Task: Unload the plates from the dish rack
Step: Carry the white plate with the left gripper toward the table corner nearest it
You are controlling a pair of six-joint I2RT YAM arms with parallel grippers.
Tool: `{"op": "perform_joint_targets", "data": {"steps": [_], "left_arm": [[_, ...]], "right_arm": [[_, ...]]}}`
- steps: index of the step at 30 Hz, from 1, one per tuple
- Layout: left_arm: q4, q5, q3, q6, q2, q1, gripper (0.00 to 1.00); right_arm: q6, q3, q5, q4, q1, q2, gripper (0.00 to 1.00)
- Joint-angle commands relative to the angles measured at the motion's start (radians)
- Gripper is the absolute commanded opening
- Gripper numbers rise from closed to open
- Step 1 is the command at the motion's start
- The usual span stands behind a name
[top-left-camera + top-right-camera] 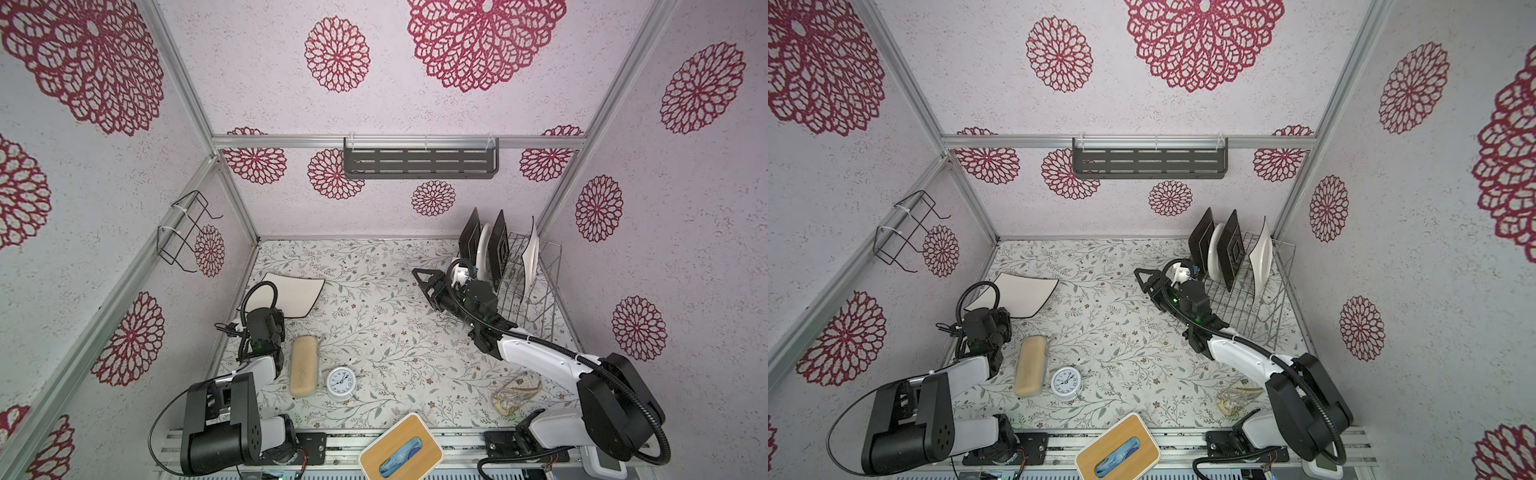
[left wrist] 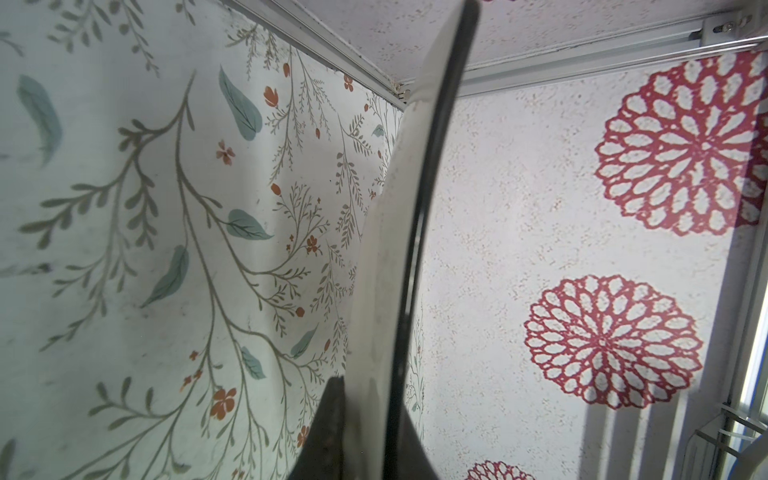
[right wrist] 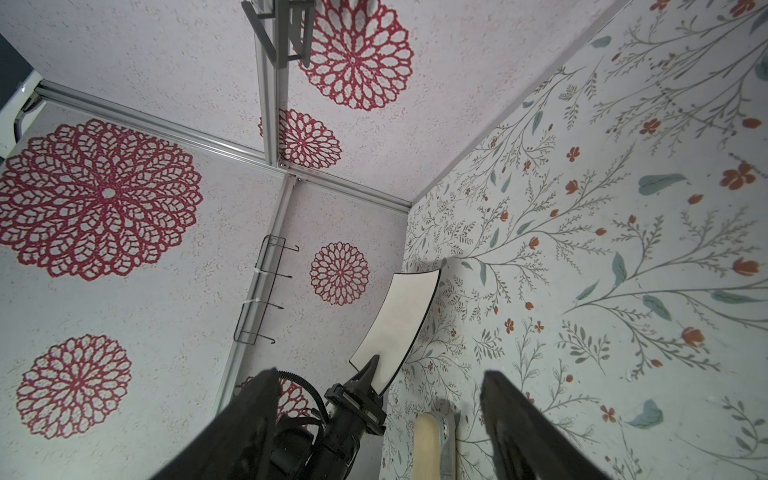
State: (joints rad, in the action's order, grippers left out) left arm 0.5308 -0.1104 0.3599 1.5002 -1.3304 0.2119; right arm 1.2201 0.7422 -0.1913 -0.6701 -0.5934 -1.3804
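The walls (image 1: 415, 104) are the biggest thing here. They are pale & bumpy w/ big red lacy flowers, and they stand on 3 sides of me. Silver metal bars (image 1: 399, 142) run up the corners & across the back. Under it all is the bench (image 1: 374, 332). It has a pale cloth w/ thin twigs, green leaves & tiny orange flowers.

The dish rack (image 1: 536, 303) is silver wire and sits in the back right corner of the bench. 4 plates stand on edge in it. From the left there is the first dark plate (image 1: 469, 237), the round white plate (image 1: 483, 249), then the second dark plate (image 1: 498, 245). The pointy white plate (image 1: 532, 253) stands apart from them, nearer the right wall.

A grey shelf (image 1: 420, 163) w/ slots hangs on the back bar. A black wire basket (image 1: 183, 235) is tied to the left bar.

The fifth plate (image 1: 299, 293) is out of the rack, at the back left of the bench. It is white w/ a thin dark rim. My L claw (image 3: 372, 368) is pinched tight on its near edge & holds it tilted. I can't tell if its far edge touches the cloth.

My R claw (image 1: 419, 276) is spread wide w/ nothing in it. It is just beside the rack's left end, near the first dark plate.

Small stuff lies near the front: a box w/ a wood top (image 1: 401, 449), a tan case (image 1: 304, 365), a little white clock (image 1: 340, 383) & a see-through crinkly thing (image 1: 515, 399).
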Motion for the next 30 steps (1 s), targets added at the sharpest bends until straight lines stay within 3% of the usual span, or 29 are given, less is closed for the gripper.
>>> {"op": "perform_joint_targets", "data": {"steps": [1,23,30], "left_arm": [[0.225,0.01,0.05,-0.004,0.0,0.023,0.0],[0.453,0.087,0.103,0.021,-0.286,0.072,0.0],[0.443,0.081,0.143,0.018,-0.348,0.073,0.0]], "right_arm": [[-0.013,0.037,-0.052,0.004,0.004,-0.014,0.8],[-0.017,0.02,-0.054,0.032,0.003,-0.005,0.79],[-0.025,0.025,-0.046,0.055,0.003,0.003,0.79]]}}
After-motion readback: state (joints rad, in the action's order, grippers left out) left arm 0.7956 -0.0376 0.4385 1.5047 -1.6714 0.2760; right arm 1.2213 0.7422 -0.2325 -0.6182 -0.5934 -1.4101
